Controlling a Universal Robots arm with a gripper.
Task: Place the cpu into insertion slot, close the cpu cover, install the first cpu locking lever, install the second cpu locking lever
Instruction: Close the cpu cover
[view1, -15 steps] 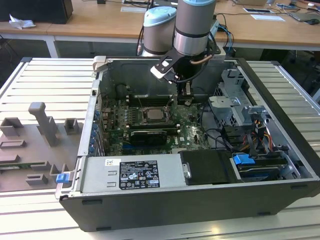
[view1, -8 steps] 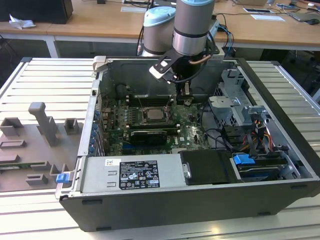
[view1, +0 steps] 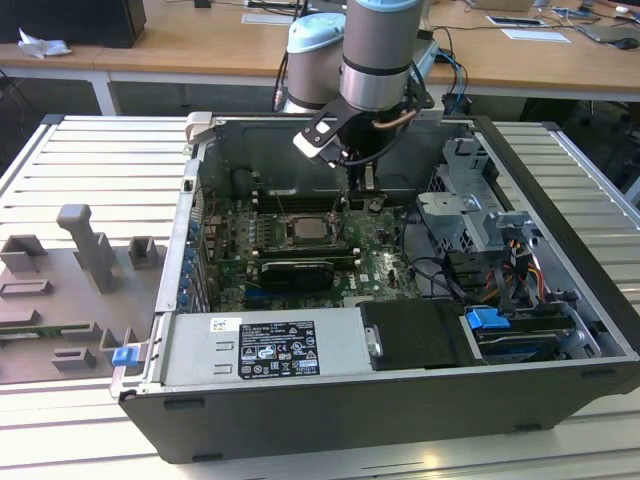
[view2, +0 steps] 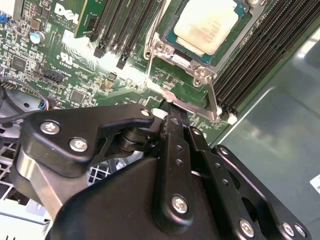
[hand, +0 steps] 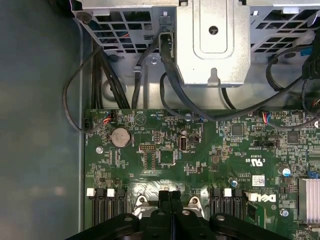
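Black-linked and studded with screws, the gripper (view2: 170, 106) sits closest in both wrist views. Its two fingers (hand: 164, 199) are pressed flat together, with no gap and nothing between them. Their tips point down at the green circuit board (hand: 165, 150), right at one corner of the insertion slot (view2: 216, 56), where the bent end of a thin metal rod runs; whether the tips touch it cannot be told. Seated in that slot is the cpu (view2: 205, 22), pale metal top facing up, and the cpu cover (view2: 199, 74) lies flat around it, showing the chip through its cut-out. One locking lever (view2: 214, 102) lies along the cover's edge, between the socket and a bank of long black memory slots (view2: 250, 55). In the exterior view the arm reaches down into the open computer case (view1: 300, 425), with socket and chip about the middle of the case floor, nearer the far wall than the front wall. Near the board's edge, by a round coin battery (hand: 120, 136), black cables (hand: 75, 95) loop up to a metal drive cage (hand: 212, 40). The case stands on a slatted table (view1: 90, 160).
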